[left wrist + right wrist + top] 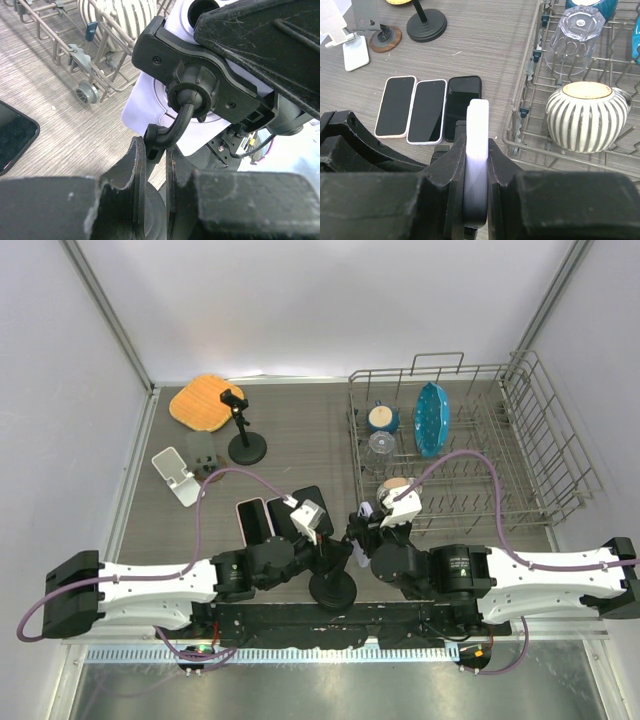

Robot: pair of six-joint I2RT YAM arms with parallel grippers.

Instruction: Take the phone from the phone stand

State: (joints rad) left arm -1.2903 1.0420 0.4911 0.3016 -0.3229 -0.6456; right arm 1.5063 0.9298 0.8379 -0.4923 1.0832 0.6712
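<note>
The phone [479,117], in a pale lilac case, stands on edge in the black clamp [200,70] of the phone stand [332,590]. My right gripper [479,147] is shut on the phone's edge, one finger on each face. In the left wrist view the phone's back [142,102] shows behind the clamp. My left gripper [156,152] is shut on the stand's thin black neck [172,127], just below the clamp. In the top view both grippers meet at the near middle of the table, left gripper [325,540] beside right gripper [362,525].
Three phones [426,111] lie flat side by side left of the stand. A wire dish rack [520,450] on the right holds a striped mug [585,117], a glass [575,37] and a blue dish. At the back left stand another black stand [245,440], a white stand [175,475] and an orange cloth [205,402].
</note>
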